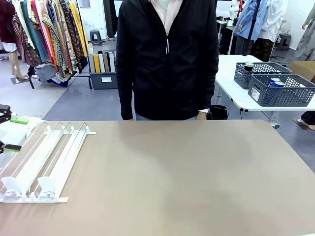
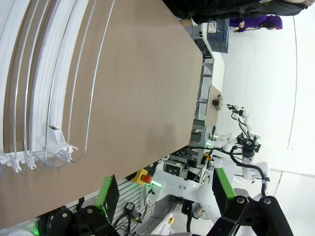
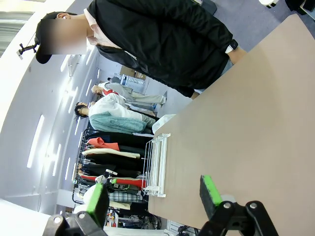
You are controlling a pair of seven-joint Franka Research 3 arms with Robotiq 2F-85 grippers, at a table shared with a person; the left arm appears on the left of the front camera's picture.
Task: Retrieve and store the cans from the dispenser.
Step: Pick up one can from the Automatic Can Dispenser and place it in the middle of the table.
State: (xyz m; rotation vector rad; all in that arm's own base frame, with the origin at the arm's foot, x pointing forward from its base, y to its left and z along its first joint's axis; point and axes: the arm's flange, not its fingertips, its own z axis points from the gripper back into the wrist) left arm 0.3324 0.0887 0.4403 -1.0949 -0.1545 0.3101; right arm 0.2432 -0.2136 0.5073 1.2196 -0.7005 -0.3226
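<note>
Left gripper [image 2: 165,194]: jaws wide apart, nothing between them, hanging off the tabletop's [image 1: 187,177] 9 o'clock edge; a green pad [image 1: 18,119] of it shows by the rack's upper end in the front view.

Dispenser [image 1: 47,160]: at approx 8 o'clock on the tabletop, white wire lanes sloping down twd the robot, clear stops [image 1: 49,185] at the near end. All lanes look bare, no cans in them as far as I can tell. In the left wrist view the dispenser [image 2: 49,83] rails run empty too.

Person [image 1: 167,59]: at 12 o'clock, black jacket, hands down at the far edge, holding nothing visible.

Cans [image 1: 275,82]: blue-and-white tops sit in a grey basket [image 1: 280,93] on another table at 2 o'clock; a dark one [image 1: 248,65] is in the basket behind. Well apart from the dispenser.

Right gripper [image 3: 155,196]: jaws apart, empty, above the tabletop's 3 o'clock side.

Handling, my guess: slim cans are light-ish, rigid if full, smooth & slippery, dent if squeezed hard. Best taken mid-body across the width, pads square on the wall, not on the rim.
</note>
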